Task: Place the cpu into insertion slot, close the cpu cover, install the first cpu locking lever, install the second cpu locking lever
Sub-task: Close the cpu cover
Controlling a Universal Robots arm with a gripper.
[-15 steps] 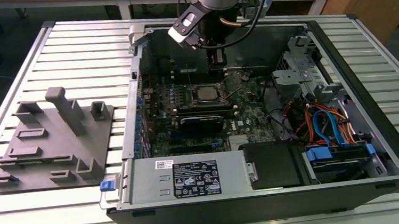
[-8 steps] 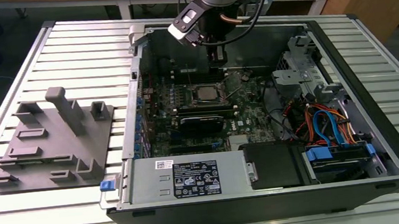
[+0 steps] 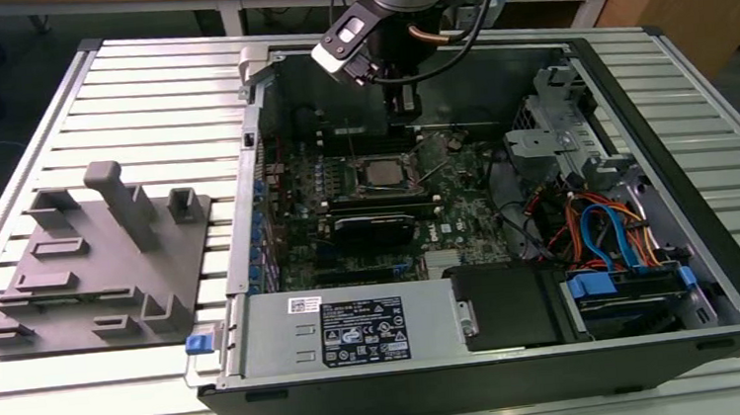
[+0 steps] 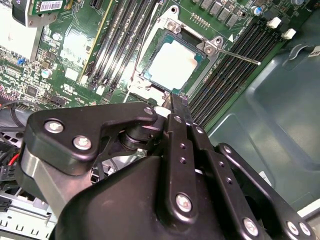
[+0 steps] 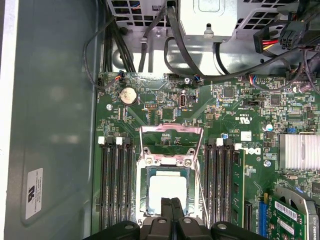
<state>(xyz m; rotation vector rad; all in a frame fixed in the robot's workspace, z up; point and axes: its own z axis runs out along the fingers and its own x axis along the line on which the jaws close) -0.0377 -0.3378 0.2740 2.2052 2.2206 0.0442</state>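
The open case (image 3: pixel 490 386) holds the motherboard (image 3: pixel 458 225). In its slot (image 5: pixel 145 150) lies the cpu (image 4: pixel 172 67), flat, square and dull silver, with the cover (image 4: pixel 200 75) framing it. The gripper (image 4: pixel 172 102) hangs just beside the cpu's edge, fingers pinched together on nothing.

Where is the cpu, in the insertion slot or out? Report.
In: both wrist views show the cpu lying flat inside the insertion slot, silver top up.

above cpu (image 5: pixel 167 192): open; flanks: memory slots (image 5: pixel 116 185); beside: locking lever (image 5: pixel 171 128)
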